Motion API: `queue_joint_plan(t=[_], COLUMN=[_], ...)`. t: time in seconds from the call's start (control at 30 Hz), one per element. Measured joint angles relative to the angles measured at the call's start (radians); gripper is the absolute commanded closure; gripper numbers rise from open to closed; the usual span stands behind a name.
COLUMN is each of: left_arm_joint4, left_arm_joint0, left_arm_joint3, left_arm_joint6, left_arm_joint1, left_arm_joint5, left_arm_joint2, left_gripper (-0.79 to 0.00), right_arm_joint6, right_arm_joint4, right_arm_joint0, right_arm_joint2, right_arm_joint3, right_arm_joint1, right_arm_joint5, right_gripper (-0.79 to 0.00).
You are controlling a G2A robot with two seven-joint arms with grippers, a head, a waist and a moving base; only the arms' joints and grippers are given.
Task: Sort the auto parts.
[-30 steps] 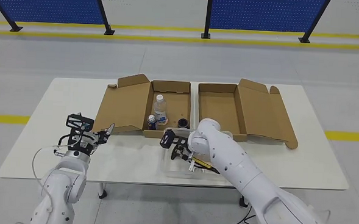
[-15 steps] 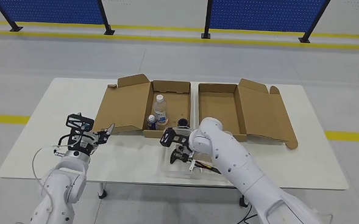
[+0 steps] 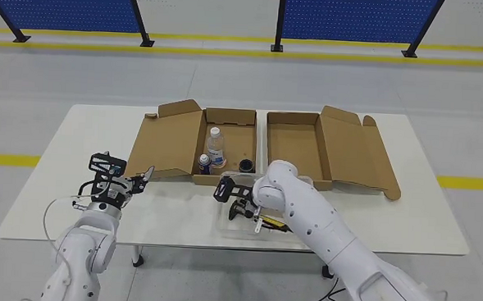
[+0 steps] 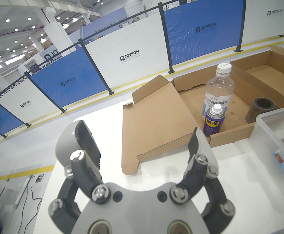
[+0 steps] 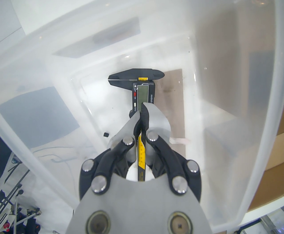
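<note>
- The right end effector (image 5: 141, 115) is clamped on the caliper (image 5: 143, 88), gripping its yellow beam, inside the clear bin (image 5: 255, 155).
- The bin sits at the near edge of the table (image 3: 172, 221), just in front of the two boxes.
- The left end effector (image 4: 138, 127) is spread wide and holds nothing, above the table left of the left box (image 4: 155, 124).
- The left box holds a bottle (image 4: 218, 93), a spray can (image 4: 214, 120) and a dark cylinder (image 4: 260, 109).
- The right box (image 3: 295, 149) stands just beside it.

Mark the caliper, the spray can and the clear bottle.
caliper (image 5: 143, 93), right wrist view, on its display screen.
spray can (image 4: 214, 124), left wrist view, on its blue body.
clear bottle (image 4: 219, 88), left wrist view, on its upper body.
</note>
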Motion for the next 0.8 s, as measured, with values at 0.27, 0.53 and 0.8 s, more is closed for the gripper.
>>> queue_joint_plan(t=[0.27,0.53,0.8], left_arm_joint4=[0.000,0.000,0.000], left_arm_joint0=[0.000,0.000,0.000], left_arm_joint3=[0.000,0.000,0.000], left_arm_joint6=[0.000,0.000,0.000], left_arm_joint1=[0.000,0.000,0.000], left_arm_joint5=[0.000,0.000,0.000], left_arm_joint2=[0.000,0.000,0.000], left_gripper=[-0.785,-0.785,-0.785], right_arm_joint6=[-0.013,-0.046,-0.072], right_arm_joint4=[-0.003,-0.010,-0.009], right_arm_joint0=[0.016,0.034,0.056], right_arm_joint2=[-0.040,-0.082,-0.102], right_arm_joint3=[0.028,0.102,0.173], right_arm_joint1=[-0.019,-0.044,-0.066], right_arm_joint5=[0.007,0.016,0.029], right_gripper=[-0.622,-0.477,-0.419])
